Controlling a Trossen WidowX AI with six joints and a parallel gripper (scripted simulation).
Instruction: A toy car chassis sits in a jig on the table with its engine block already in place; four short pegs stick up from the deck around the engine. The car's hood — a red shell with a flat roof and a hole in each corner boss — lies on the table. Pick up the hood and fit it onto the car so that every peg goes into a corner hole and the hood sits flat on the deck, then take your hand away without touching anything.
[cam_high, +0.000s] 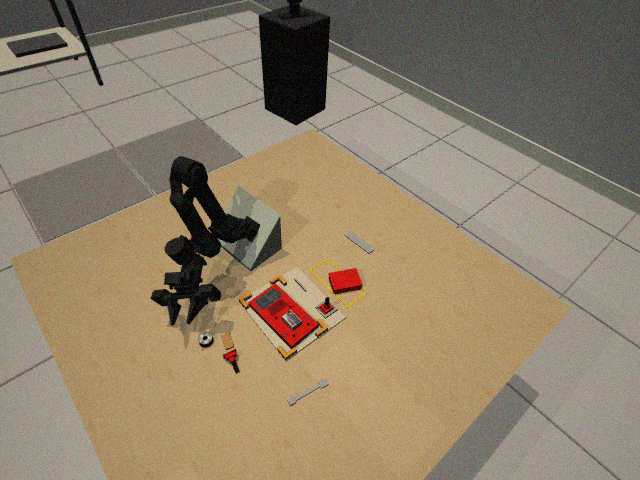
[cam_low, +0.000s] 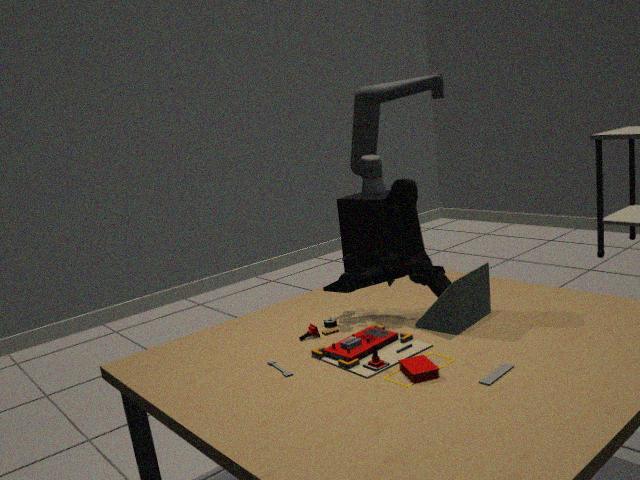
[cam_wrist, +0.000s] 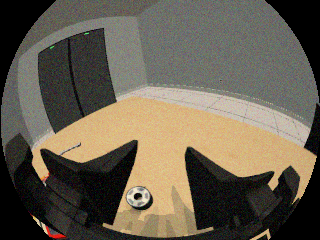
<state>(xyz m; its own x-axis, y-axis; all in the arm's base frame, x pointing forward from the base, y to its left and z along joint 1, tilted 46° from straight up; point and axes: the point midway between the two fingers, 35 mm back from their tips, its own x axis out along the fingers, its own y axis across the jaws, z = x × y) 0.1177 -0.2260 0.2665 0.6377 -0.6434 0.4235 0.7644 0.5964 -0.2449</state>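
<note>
- The claw (cam_high: 181, 323) (cam_low: 336, 288) (cam_wrist: 162, 148) is spread, with nothing pinched. The top and wrist views part its two fingers clearly; the exterior view runs them together into one dark shape, above the table (cam_high: 413, 392) (cam_low: 361, 428) (cam_wrist: 160, 115).
- The wheel (cam_high: 209, 338) (cam_low: 329, 322) (cam_wrist: 145, 198) lies near the claw. The wrist view frames it between the fingers, yet the top view puts it on the table, off to their right.
- From above, a tan block (cam_high: 227, 341) and a red-and-black piece (cam_high: 231, 356) (cam_low: 311, 331) lie right of the wheel.
- Farther right in the top view, the red car (cam_high: 268, 308) (cam_low: 381, 335) sits in the jig (cam_high: 311, 297) (cam_low: 416, 349), engine (cam_high: 292, 319) (cam_low: 351, 342) on its deck. The exterior view shows pegs standing up more clearly.
- A stemmed red piece (cam_high: 326, 308) (cam_low: 375, 362) stands on the jig's right side from above.
- The hood (cam_high: 345, 280) (cam_low: 418, 367) lies on the table, off the car, partly across a yellow outline (cam_high: 347, 306) (cam_low: 408, 385). In the exterior view it is near and right of the jig.
- The wedge (cam_high: 266, 222) (cam_low: 465, 299) stands on the far side of the jig in both outside views.
- Only the wrist view shows dark doors (cam_wrist: 90, 75).
</note>
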